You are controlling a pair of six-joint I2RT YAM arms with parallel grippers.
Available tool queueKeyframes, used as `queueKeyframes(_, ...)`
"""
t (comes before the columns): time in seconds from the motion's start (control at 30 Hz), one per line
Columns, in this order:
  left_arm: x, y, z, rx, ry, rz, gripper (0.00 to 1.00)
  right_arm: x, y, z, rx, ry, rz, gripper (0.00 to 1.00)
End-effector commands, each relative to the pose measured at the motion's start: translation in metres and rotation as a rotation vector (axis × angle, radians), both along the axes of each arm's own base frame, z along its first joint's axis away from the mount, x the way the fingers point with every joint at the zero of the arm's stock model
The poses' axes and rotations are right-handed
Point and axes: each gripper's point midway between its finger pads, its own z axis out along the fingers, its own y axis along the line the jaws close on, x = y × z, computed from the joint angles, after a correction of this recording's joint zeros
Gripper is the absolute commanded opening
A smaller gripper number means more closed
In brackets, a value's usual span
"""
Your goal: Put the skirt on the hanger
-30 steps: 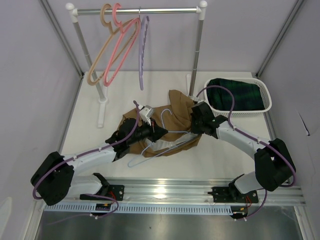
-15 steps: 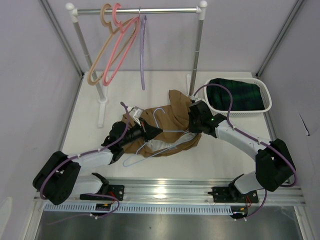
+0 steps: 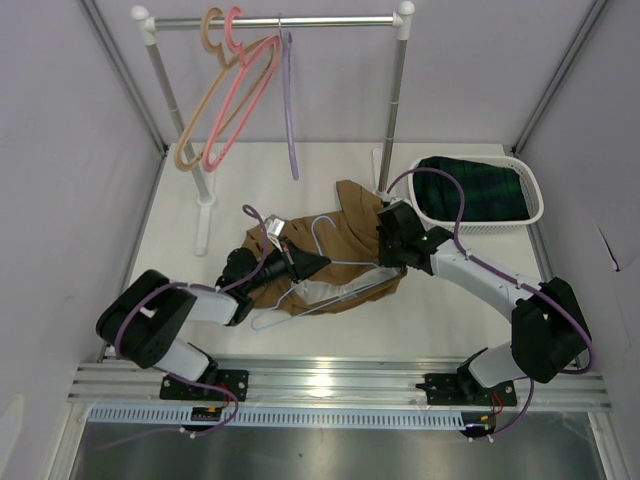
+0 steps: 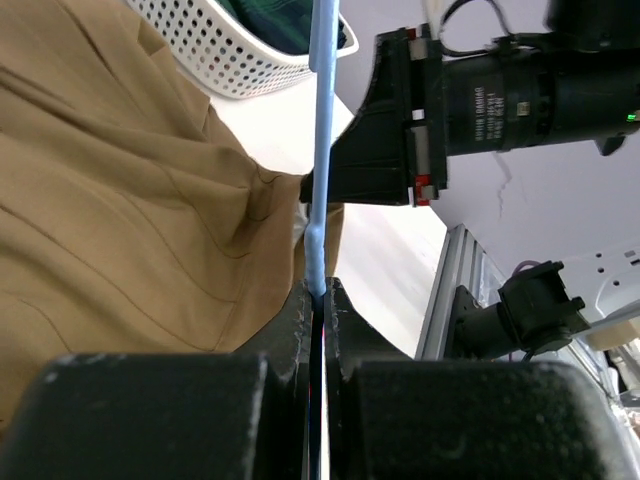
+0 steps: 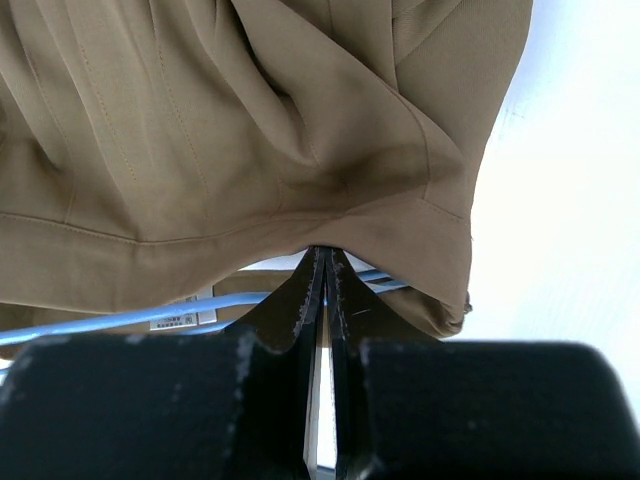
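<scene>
On the tabletop (image 3: 180, 250), left gripper (image 4: 318, 295) at 9 o'clock clamps hanger (image 4: 322, 120) steady; right gripper (image 5: 322, 262) at 3 o'clock pinches skirt (image 5: 250, 120) edge, presumably for threading.

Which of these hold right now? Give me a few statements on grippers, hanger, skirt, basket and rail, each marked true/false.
1. The left gripper is shut on the hanger. True.
2. The right gripper is open above the skirt. False: its fingers are closed on the skirt's edge.
3. The white basket is empty. False: it holds a dark green plaid cloth.
4. A pink hanger hangs on the rail. True.
5. The skirt hangs from the rail. False: it lies on the table.
</scene>
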Motion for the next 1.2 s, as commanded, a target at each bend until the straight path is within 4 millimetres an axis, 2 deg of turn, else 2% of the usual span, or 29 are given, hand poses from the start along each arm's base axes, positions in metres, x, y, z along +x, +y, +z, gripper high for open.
queueKeyframes(0.0, -0.007, -0.008, 0.038, -0.14, -0.114, -0.065, 0.0, -0.001, 0.011, 0.01, 0.033, -0.016, 0.033, 0.06)
queueKeyframes(0.2, 0.005, -0.015, 0.024, -0.129, -0.073, -0.058, 0.0, -0.009, 0.006, -0.001, 0.023, 0.007, 0.028, 0.07)
queueKeyframes(0.6, 0.009, -0.023, 0.013, -0.166, -0.037, -0.085, 0.0, -0.027, -0.004, -0.029, 0.002, 0.068, 0.023, 0.11)
queueKeyframes(0.7, 0.01, -0.026, 0.006, -0.136, -0.025, -0.085, 0.0, -0.029, -0.005, -0.029, 0.01, 0.065, 0.021, 0.18)
queueKeyframes(0.83, 0.01, -0.027, 0.006, -0.12, -0.029, -0.087, 0.0, -0.032, -0.012, -0.033, -0.024, 0.074, 0.009, 0.37)
queueKeyframes(0.87, 0.01, -0.028, 0.005, -0.117, -0.026, -0.087, 0.0, -0.033, -0.013, -0.033, -0.028, 0.075, 0.005, 0.39)
queueKeyframes(1.03, 0.009, -0.029, 0.002, -0.107, -0.02, -0.092, 0.0, -0.037, -0.019, -0.023, -0.003, 0.043, -0.026, 0.55)
queueKeyframes(1.1, 0.008, -0.028, 0.0, -0.106, -0.018, -0.093, 0.0, -0.038, -0.023, -0.02, 0.002, 0.03, -0.049, 0.58)
queueKeyframes(1.17, 0.007, -0.028, 0.001, -0.104, -0.02, -0.094, 0.0, -0.039, -0.027, -0.02, -0.002, 0.026, -0.07, 0.57)
